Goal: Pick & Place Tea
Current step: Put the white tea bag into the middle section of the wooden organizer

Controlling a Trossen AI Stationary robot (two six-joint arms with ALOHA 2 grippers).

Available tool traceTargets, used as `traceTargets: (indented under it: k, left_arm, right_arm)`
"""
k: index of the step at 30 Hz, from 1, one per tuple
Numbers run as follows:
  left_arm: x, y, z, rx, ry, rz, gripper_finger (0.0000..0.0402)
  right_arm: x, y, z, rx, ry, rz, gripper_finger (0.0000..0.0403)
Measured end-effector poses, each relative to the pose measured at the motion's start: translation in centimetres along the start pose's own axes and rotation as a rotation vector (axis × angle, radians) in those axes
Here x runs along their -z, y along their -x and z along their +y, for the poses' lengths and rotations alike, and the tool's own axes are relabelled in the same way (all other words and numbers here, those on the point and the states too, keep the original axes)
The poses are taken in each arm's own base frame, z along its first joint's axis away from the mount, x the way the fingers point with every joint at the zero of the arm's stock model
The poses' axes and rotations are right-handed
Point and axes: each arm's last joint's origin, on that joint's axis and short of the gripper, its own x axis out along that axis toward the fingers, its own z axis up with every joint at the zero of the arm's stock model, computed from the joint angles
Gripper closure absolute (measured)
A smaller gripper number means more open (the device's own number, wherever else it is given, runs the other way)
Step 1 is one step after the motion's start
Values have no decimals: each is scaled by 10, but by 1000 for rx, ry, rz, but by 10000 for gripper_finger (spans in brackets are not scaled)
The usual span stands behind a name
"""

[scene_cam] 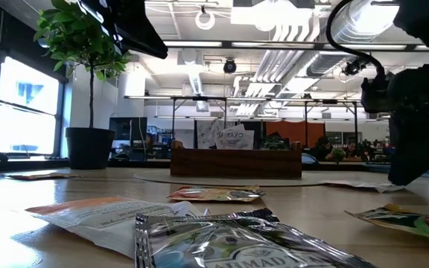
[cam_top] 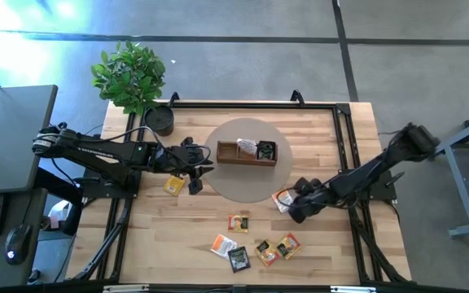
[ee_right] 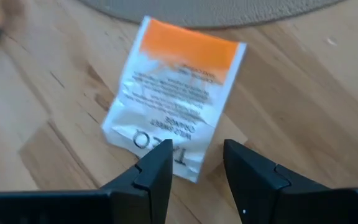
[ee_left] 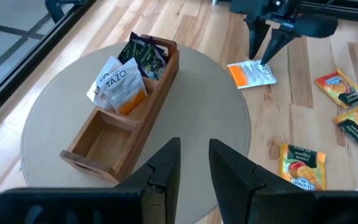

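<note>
While my right gripper (ee_right: 196, 163) hangs low over a white-and-orange tea packet (ee_right: 176, 93) just off the round mat (cam_top: 247, 185), fingers apart and empty, my left gripper (ee_left: 194, 165) waits by the wooden tray (ee_left: 114, 127), jaws narrow, holding nothing. Several packets stand in the tray; others (cam_top: 255, 244) lie scattered on the table (cam_top: 332, 244).

On the pale wooden table (cam_top: 316, 260), a long wooden tray (cam_top: 246, 153) sits on a round beige mat (cam_top: 247, 185); small tea packets (cam_top: 255, 247) lie scattered nearby.
</note>
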Motion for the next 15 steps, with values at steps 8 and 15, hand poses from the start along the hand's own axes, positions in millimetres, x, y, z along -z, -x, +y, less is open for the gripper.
traceTargets:
  k: [8,15]
  left_arm:
    - [0,0,0,0,0,0,318]
    - [0,0,0,-3,0,-1,318]
  right_arm:
    - [8,-9,-15,-77,-36,-59,279]
    - [9,-11,-17,-119,38,-91,308]
